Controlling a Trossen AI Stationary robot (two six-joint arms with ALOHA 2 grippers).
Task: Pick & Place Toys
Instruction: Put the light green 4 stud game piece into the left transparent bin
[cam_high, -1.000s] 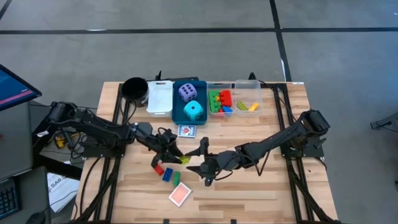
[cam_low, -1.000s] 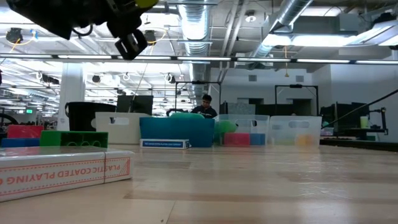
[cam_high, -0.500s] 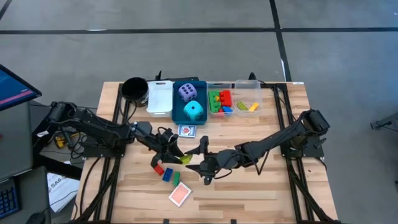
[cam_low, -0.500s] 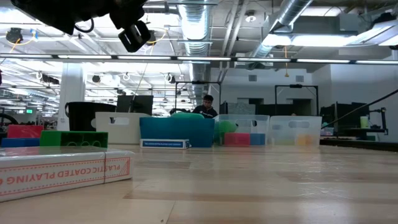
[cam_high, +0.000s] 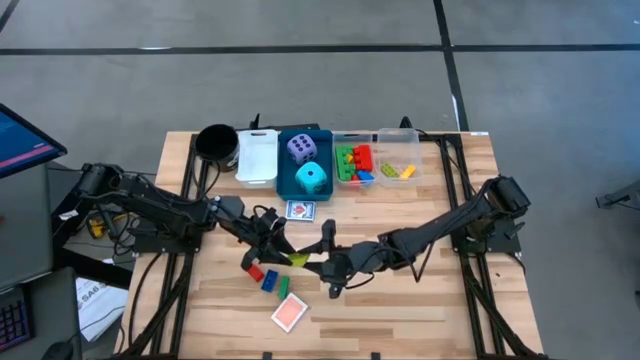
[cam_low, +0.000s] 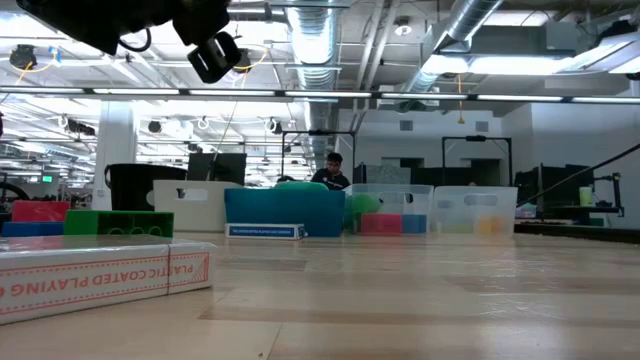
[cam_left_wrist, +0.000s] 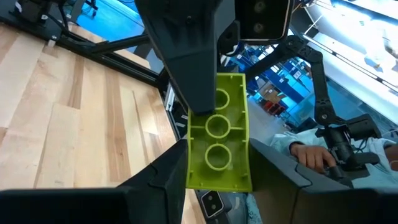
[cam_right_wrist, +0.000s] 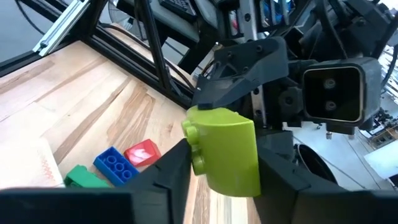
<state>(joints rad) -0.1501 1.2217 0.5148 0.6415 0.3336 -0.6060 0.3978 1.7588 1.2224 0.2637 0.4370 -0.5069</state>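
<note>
Both arms are reaching in high over the middle of the table (cam_high: 430, 300) and meeting nose to nose; the left gripper (cam_high: 285, 252) is coming from the left side, the right gripper (cam_high: 312, 262) from the right, and a lime-green brick (cam_high: 299, 258) is sitting between them, above the boards; in the left wrist view its hollow underside (cam_left_wrist: 217, 134) is clamped between that arm's two fingers, while in the right wrist view the right fingers are closed against its sides (cam_right_wrist: 227, 149) too. Just below the handover a red brick (cam_high: 256, 272), a blue brick (cam_high: 270, 281) and a green brick (cam_high: 282, 287) are lying together, with a red card deck (cam_high: 289, 313) nearer the front edge; the right half of the boards is lying bare.
</note>
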